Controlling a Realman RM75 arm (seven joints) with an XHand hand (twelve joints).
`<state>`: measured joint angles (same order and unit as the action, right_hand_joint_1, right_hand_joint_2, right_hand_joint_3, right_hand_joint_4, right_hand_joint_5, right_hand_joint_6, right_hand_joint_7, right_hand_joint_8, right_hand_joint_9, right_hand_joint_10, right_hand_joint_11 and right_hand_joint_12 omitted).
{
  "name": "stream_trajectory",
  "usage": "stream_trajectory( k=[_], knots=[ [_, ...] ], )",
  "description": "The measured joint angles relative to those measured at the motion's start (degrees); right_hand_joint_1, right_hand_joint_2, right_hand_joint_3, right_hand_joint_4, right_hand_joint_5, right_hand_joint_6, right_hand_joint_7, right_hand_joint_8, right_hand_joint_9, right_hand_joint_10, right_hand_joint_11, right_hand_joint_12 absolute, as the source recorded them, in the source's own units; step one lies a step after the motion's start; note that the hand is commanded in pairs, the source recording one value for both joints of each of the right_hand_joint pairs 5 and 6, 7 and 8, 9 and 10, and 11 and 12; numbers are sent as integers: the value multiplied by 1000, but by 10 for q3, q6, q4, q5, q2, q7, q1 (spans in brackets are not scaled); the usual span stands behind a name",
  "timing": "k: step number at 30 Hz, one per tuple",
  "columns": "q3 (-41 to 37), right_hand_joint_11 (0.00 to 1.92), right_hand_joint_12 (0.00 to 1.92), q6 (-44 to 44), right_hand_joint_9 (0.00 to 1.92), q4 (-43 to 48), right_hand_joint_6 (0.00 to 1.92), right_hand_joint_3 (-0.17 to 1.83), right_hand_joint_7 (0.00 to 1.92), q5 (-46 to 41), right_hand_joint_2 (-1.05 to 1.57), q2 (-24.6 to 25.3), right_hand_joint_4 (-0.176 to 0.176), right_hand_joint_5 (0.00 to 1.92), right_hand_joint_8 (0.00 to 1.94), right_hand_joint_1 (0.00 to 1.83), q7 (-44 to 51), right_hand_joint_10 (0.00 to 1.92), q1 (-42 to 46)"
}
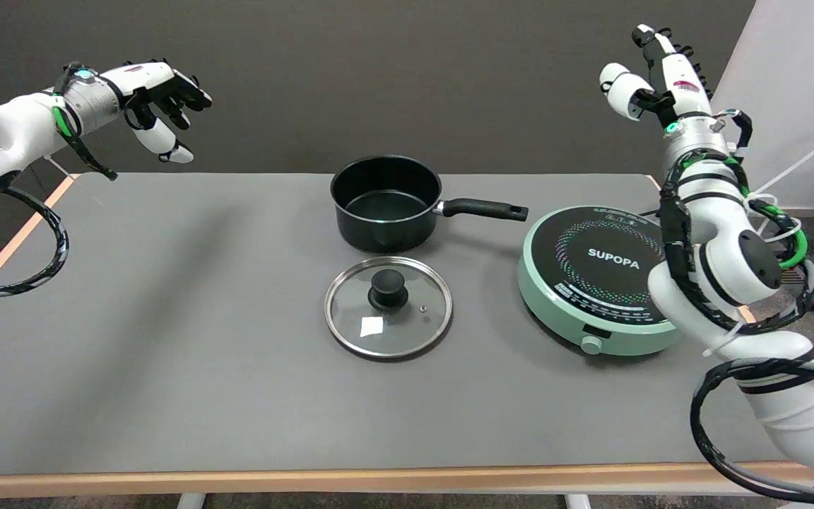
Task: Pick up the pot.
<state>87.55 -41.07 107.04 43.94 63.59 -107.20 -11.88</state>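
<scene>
Right hand [651, 74] raised, fingers spread, empty, well apart from pot [386, 201] on table [167, 339], handle [483, 208] toward cooker [601, 276]; likely risk: tipping from an off-centre handle grip.

Pot [386, 203]: black, satin sheen; matt black plastic-looking handle.
Lid [388, 307]: clear glass, polished metal rim, black knob.
Cooker [599, 278]: glossy black top, smooth mint casing.
Table [167, 339]: matt grey.

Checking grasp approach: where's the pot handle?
Head view: the pot handle points right from the pot, toward the green cooktop, behind the lid.
</scene>
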Motion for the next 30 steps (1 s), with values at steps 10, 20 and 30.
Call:
stream_trajectory(
  k=[10, 20, 30],
  knots=[
    [-18, 153, 153, 23, 153, 0, 153, 70, 153, -19, 1382, -1, 47, 153, 153, 550, -25, 153, 4],
    [-24, 103, 103, 49, 103, -1, 103, 58, 103, -30, 1384, -3, 11, 103, 103, 601, -37, 103, 5],
    [-10, 61, 61, 92, 61, -1, 61, 155, 61, -76, 1347, -22, -78, 61, 61, 682, -15, 61, 5]
  ],
)
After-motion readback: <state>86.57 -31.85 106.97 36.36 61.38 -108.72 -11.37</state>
